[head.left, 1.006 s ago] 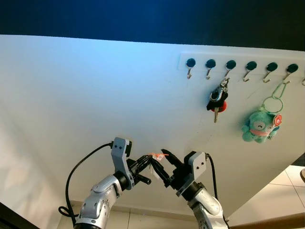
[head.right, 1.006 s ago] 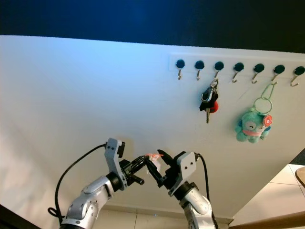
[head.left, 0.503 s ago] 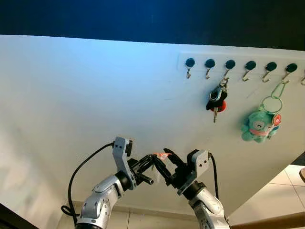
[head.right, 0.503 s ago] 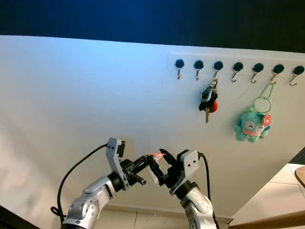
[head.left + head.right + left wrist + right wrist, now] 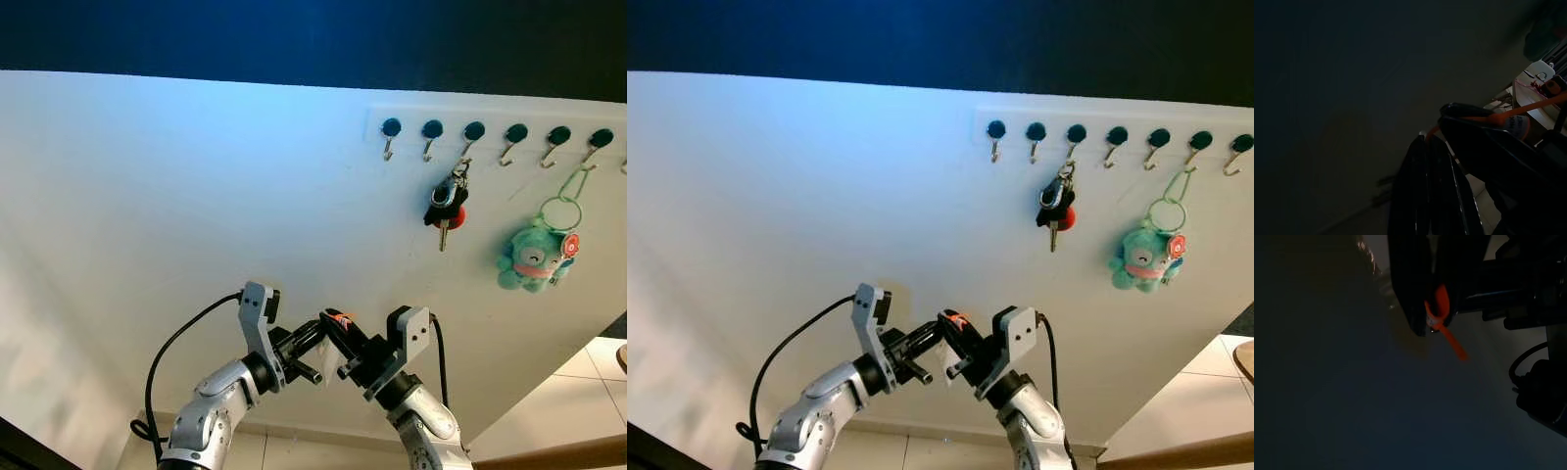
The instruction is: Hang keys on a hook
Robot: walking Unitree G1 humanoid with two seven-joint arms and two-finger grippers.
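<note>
Keys (image 5: 337,321): small bundle with an orange tag, low in the scene, pinched where the two grippers meet in front of the white wall (image 5: 176,215).

Left to right:
- Left gripper (image 5: 312,345): points right toward the keys, tips right at the bundle. Left wrist view shows its black fingers (image 5: 1425,196) lying close together with the orange tag just past them; can't tell whether its jaws actually grip anything.
- Right gripper (image 5: 343,343): points left and up, jaws clamped on the keys. Right wrist view shows the orange tag (image 5: 1442,318) sticking out from between its closed fingers (image 5: 1410,289). My read: right arm owns the load.
- Hook rail (image 5: 490,127): high on the wall, far up and to the right of both grippers. Leftmost hook (image 5: 389,147) and second hook (image 5: 428,149) are bare. Third hook carries a black-and-red key bunch (image 5: 444,208). Further right a teal plush keyring (image 5: 534,259) hangs by a green loop; the hooks between look bare.

Relation that matters: nearest bare hooks sit well above and to the right of the held keys, on the right arm's side. Tag's long axis runs roughly along the right gripper's fingers; ring orientation is too small to tell. Judgement: long up-and-right reach by the right arm, and the ring needs to face the hook tip.
</note>
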